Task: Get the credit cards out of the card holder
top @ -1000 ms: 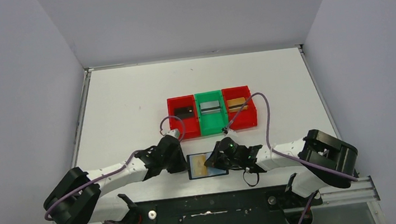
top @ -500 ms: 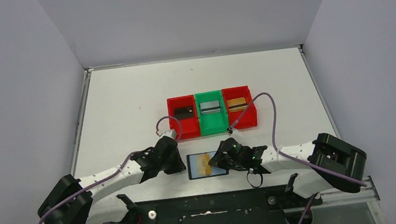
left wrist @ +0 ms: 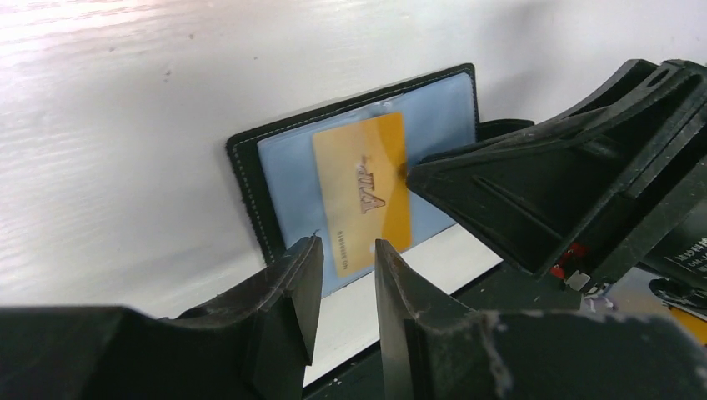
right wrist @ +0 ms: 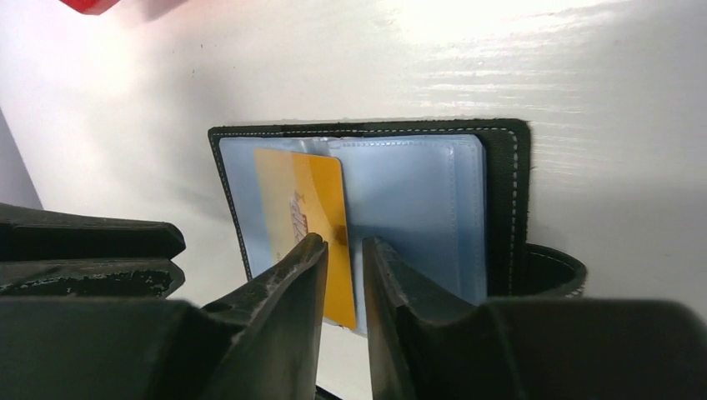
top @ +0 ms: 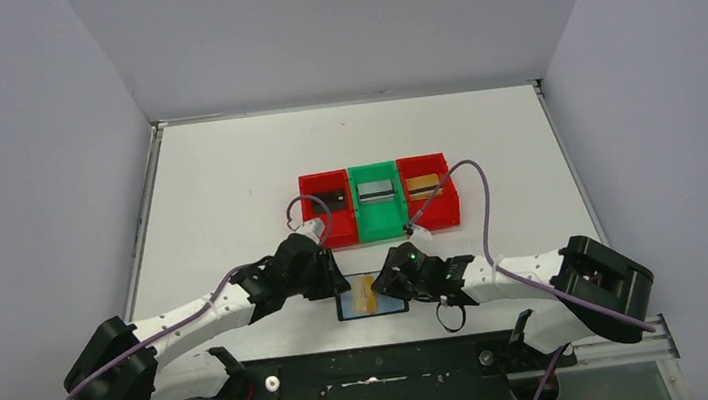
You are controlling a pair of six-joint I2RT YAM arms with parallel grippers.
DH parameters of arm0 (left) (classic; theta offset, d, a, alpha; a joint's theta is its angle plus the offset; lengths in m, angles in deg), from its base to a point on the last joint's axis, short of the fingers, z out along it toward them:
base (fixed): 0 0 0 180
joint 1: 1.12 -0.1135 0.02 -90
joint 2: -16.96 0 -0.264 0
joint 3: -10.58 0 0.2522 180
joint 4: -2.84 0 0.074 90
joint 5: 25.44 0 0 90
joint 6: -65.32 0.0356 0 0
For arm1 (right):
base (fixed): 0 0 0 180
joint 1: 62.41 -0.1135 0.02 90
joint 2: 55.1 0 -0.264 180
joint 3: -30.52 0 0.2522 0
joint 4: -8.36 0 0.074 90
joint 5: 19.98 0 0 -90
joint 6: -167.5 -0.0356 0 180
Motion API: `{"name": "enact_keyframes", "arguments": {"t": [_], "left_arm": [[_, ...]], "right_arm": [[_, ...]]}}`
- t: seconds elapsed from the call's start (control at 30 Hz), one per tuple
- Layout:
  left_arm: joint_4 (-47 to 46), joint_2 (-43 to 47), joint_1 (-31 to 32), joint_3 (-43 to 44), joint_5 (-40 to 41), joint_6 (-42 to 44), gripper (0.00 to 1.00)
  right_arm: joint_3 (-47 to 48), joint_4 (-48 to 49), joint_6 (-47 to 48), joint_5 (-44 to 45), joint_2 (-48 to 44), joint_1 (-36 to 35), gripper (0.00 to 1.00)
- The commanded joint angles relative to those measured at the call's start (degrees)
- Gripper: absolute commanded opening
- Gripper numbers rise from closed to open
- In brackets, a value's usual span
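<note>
Since a second ago the left fingers point(left wrist: 292, 292) are sliding right and are now hanging slightly apart, empty, at the open card holder point(left wrist: 244, 179). The right fingers point(right wrist: 283, 292), also slightly apart, are touching the gold card point(right wrist: 304, 208) on its blue pockets. Only the top view is showing the bins point(top: 380, 223) whole, above it on the surface.

Top view: bright, even, diffuse light from above. The white table point(top: 226, 174) is close to washed out, with only soft, faint shadows along its near edge. Sharp overall, no motion blur. Left wrist: streaky glare on the table toward the top left. The left gripper point(left wrist: 346, 246) is dark, underexposed and a bit soft up close. The card holder point(left wrist: 283, 183) is in focus. Right wrist: streaky glare top right. The right gripper point(right wrist: 343, 242) is near black and soft-edged. Light sheen on the holder's plastic pockets.
</note>
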Motion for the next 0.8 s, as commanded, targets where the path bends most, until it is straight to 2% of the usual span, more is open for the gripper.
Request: {"name": "enact_keyframes", "arguments": {"t": [0.0,0.1,0.17,0.37,0.57,0.77], "left_arm": [[-4.81,-2.86,0.56,3.06,-3.3,1.88,0.29],[-7.13,-4.81,1.07,2.6,-4.94,1.83,0.3],[-8.14,-6.36,1.42,2.46,-5.7,1.54,0.3],[-6.0,-9.79,1.82,1.81,-3.52,0.25,0.3],[-4.86,-11.66,2.43,-0.16,-1.57,-0.67,0.28],[-4.67,-12.99,2.7,-1.79,-0.89,-1.67,0.25]], "right_arm": [[2.08,-5.54,2.12,5.87,-5.04,-0.08,0.29],[0.81,-4.85,1.99,6.24,-8.22,0.14,0.39],[-0.21,-3.7,1.44,5.95,-9.1,0.28,0.4],[-3.13,4.5,0.42,2.1,-6.33,0.39,0.38],[-2.59,8.34,-0.08,-1.34,-1.7,0.35,0.34],[-3.28,9.7,-0.16,-1.79,-0.89,0.5,0.33]]}}
